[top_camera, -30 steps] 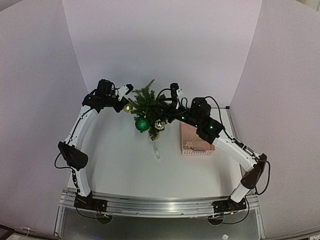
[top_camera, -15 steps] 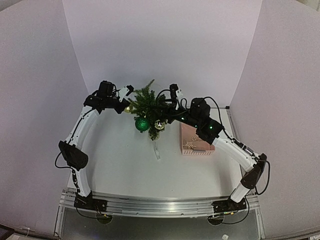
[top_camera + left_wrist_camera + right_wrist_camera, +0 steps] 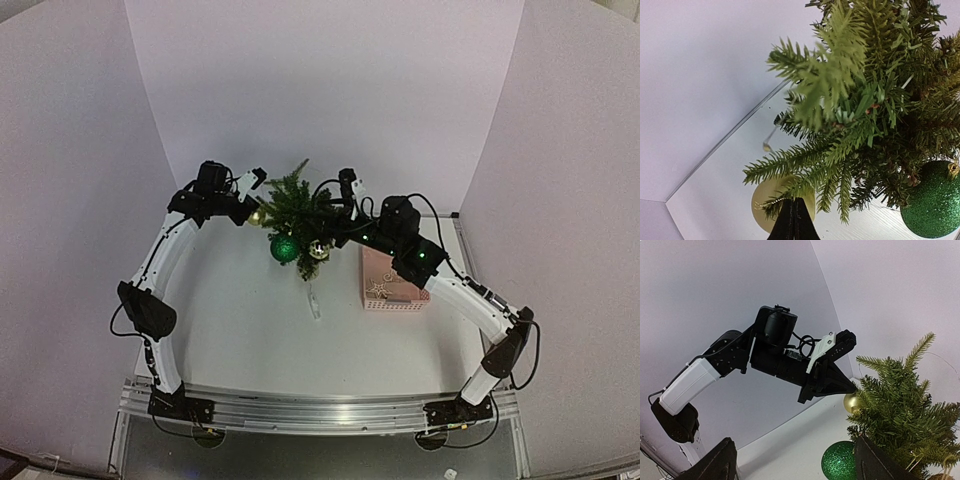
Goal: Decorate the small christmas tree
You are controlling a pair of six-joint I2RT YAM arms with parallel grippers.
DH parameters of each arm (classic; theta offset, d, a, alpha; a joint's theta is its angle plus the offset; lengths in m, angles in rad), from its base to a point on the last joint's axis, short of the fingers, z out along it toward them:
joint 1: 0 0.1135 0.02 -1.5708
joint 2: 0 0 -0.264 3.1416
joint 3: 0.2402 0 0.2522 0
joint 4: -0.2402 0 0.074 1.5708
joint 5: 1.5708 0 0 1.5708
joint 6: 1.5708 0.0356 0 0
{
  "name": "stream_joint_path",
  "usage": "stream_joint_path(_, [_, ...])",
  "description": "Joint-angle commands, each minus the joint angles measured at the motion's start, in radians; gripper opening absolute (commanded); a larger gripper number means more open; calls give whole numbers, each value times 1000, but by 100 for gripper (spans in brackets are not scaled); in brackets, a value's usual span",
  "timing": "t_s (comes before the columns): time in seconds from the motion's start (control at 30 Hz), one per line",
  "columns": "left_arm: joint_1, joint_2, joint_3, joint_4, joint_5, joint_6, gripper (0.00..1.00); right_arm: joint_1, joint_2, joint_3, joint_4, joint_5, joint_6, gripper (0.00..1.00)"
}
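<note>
The small christmas tree stands toward the back of the white table, just left of a pink basket. A green glitter ball hangs on it. The left gripper, jaws together, pinches the loop of a gold ball against the branches. The right gripper gapes wide beside the tree.
</note>
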Motion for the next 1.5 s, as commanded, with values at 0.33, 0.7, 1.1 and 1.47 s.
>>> stream_joint_path(0.33, [-4,3,0,51,-4,-14,0,0,-20,23,16,-9,-8,79])
stream_joint_path(0.7, [-3,3,6,45,-21,-5,2,1,-22,24,16,-9,-11,79])
stream_joint_path(1.1, [-3,3,3,46,-23,2,11,1,-18,30,16,-21,-10,79])
stream_joint_path(1.47, [-4,0,11,39,-16,19,19,0,-17,32,16,-26,-12,79])
